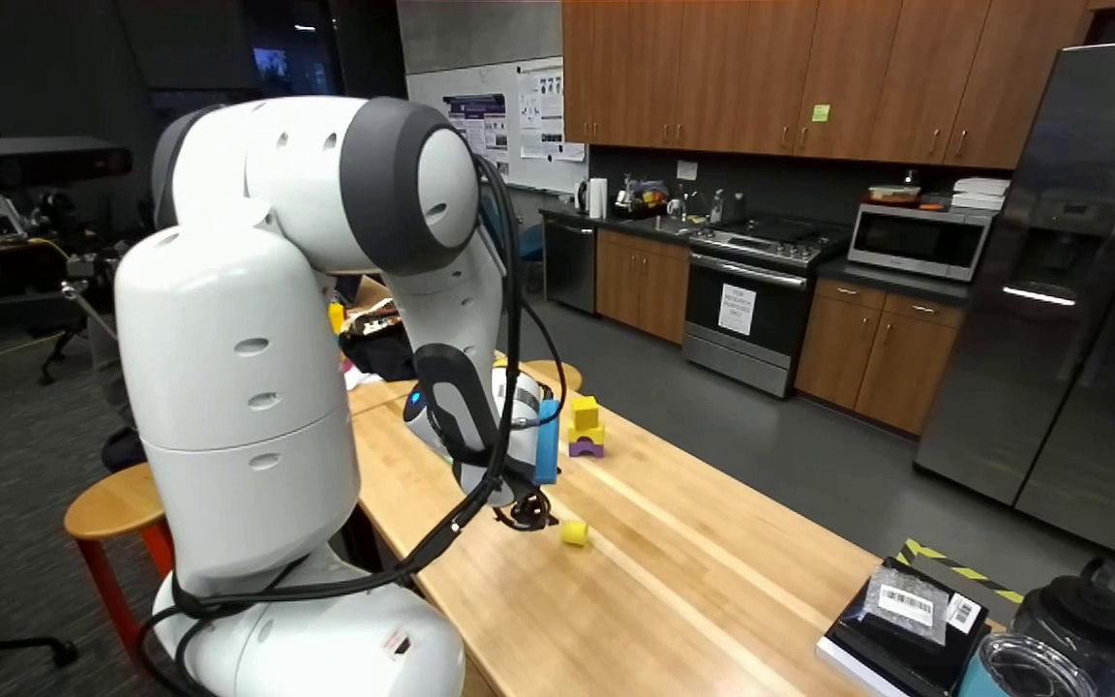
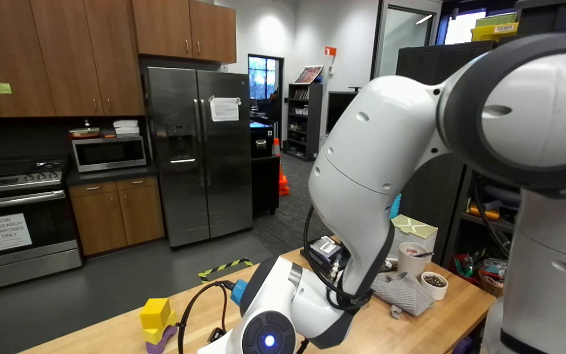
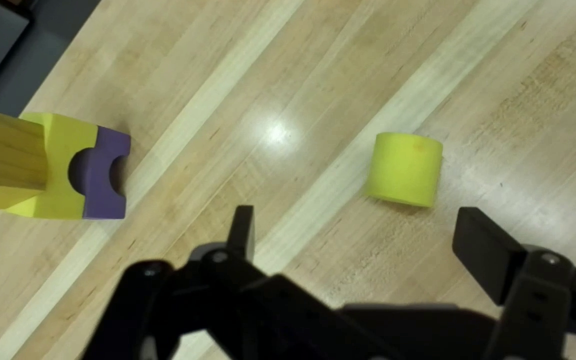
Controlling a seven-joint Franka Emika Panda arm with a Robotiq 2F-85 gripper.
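Currently | gripper [image 3: 357, 225] spread wide, grasping nothing | yellow cylinder [image 3: 405, 170] lying on the tabletop [image 3: 288, 200]; block stack [image 3: 60, 172] well apart | best centre the cylinder between both fingertips [image 3: 488, 255]; one-sided contact could roll it

The wrist view looked down past the nearby gripper [image 3: 357, 225]; both exterior views, farther off, faced beyond it, sharing the refrigerator [image 1: 1051, 329].

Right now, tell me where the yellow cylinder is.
In the wrist view, the yellow cylinder lies on the table, right of the block stack, near the open gripper.
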